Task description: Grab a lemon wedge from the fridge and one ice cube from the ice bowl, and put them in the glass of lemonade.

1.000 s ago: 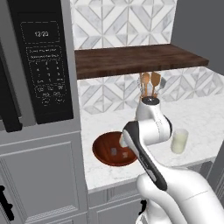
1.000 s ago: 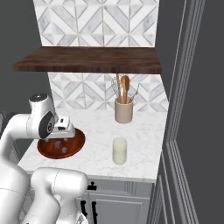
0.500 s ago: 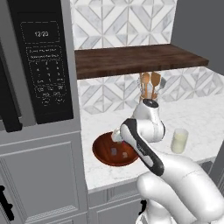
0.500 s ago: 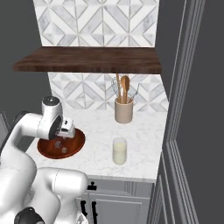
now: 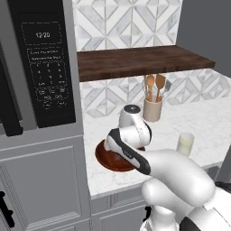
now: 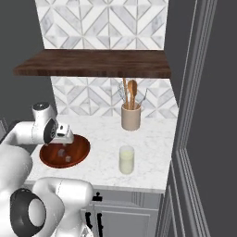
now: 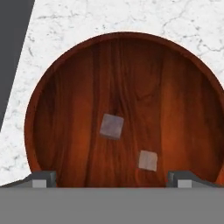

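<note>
Gripper [image 7: 111, 177] is wide open, empty, fingertips [image 7: 43, 178] spread near opposite sides of the ice bowl's rim in hand view, touching nothing I can see. It points straight down over the ice bowl [image 7: 65, 87], glossy reddish-brown wood, sitting on the white marble counter [image 7: 87, 22]. Two cubes lie on the bowl floor: one ice cube [image 7: 111, 126] near centre, second cube [image 7: 148, 160] just beside it, closer to the right fingertip; the two are apart, not touching. In right base view the hand hangs low over the bowl [image 6: 78, 155], with a cube visible under it. Glass of lemonade [image 6: 126, 159] stands upright on the counter to the right of the bowl, clear of it. Beige utensil crock [image 6: 131, 116] sits behind the glass by the tiled wall, under the dark wooden shelf [image 6: 92, 65]. Left base view: arm covers most of the bowl [image 5: 106, 160], microwave [image 5: 43, 63] on the left
</note>
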You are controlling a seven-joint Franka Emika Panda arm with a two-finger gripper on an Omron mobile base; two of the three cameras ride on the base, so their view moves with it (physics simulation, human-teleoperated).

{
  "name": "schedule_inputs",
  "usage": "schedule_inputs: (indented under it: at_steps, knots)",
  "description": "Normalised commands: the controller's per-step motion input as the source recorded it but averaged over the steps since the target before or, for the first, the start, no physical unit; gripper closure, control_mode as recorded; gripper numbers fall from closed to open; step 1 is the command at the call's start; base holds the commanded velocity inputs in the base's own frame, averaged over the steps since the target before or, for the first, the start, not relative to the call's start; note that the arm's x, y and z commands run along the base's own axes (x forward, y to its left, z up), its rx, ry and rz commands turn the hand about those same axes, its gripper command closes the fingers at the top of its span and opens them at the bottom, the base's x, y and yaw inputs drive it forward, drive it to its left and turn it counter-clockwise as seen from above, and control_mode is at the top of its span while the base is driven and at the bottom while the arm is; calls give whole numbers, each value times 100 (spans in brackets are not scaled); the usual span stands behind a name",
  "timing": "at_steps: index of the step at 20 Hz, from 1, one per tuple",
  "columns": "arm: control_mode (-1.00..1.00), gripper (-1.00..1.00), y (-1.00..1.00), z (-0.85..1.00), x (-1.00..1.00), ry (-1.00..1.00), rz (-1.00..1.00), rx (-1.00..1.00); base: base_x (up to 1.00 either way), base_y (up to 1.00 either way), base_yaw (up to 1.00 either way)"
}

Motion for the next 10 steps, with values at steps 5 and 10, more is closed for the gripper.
schedule_inputs:
  at_steps: [5, 10]
  knots:
    - [-100, -100, 0, -33, 14, 9, 2, -7, 0, 0, 0]
    - [-100, -100, 0, -30, 15, 6, 0, -3, 0, 0, 0]
